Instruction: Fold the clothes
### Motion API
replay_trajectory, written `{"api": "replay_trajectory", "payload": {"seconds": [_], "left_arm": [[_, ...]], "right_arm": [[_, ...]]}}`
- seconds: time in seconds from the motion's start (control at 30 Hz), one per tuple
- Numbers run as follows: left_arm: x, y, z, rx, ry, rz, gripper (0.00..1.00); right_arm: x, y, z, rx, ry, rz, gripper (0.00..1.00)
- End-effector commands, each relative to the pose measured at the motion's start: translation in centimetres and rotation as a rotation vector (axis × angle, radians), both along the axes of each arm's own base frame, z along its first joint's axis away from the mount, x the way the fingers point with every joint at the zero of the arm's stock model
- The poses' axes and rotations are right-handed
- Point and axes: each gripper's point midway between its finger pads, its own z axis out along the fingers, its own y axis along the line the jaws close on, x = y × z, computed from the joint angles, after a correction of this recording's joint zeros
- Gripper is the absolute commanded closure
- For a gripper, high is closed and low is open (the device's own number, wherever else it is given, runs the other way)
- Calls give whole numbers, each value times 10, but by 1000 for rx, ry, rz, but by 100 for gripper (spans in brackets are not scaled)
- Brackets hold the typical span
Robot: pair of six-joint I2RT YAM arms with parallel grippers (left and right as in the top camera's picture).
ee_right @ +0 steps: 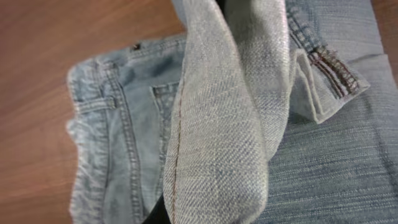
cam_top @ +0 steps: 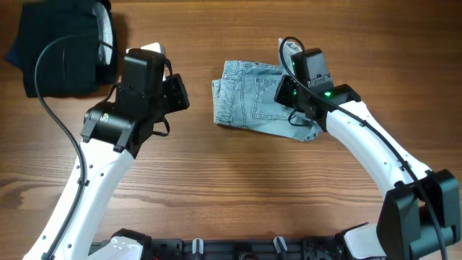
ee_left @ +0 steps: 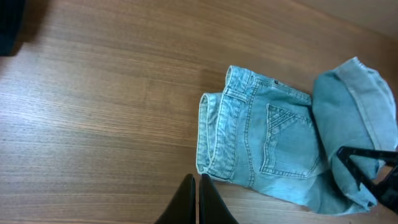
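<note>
Shorts (cam_top: pixel 253 100) lying crosswise, waistband leftward — right claw (cam_top: pixel 289 92) pinching lifted leg, left claw (ee_left: pixel 198 196) closed, empty.

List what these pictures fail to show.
Right gripper: fingertips buried under the lifted fold of the shorts, right wrist view.
Left gripper: cut off by the bottom edge, left wrist view.
Shorts' right part: under the right arm, overhead.
Black garment: cut by the overhead's top edge.

I see the shorts (cam_top: pixel 249 101) lying mid-worktop (cam_top: pixel 216 188). My right end effector (cam_top: pixel 289 92) is over their right part, my left end effector (cam_top: pixel 179 94) is just left of them, and the folded garment (cam_top: pixel 61 47) sits behind at far left.
</note>
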Motion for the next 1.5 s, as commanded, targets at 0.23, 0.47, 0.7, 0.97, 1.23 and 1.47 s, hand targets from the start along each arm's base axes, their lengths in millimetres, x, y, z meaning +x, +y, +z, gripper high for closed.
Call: {"api": "replay_trajectory", "payload": {"seconds": [0.23, 0.47, 0.7, 0.97, 1.23, 1.47], "left_arm": [[-3, 1, 1, 2, -4, 8, 96], [-3, 2, 1, 3, 0, 8, 96], [-3, 2, 1, 3, 0, 8, 96], [-3, 2, 1, 3, 0, 8, 96], [-7, 8, -4, 35, 21, 27, 96], [-7, 8, -4, 34, 22, 27, 96]], "right_arm": [[3, 33, 9, 55, -38, 50, 96], [3, 51, 15, 72, -74, 86, 96], [-2, 76, 23, 191, -67, 179, 60], [-19, 131, 62, 403, -167, 536, 16], [-7, 45, 31, 76, -77, 156, 96], [-14, 19, -20, -80, 61, 85, 96]]}}
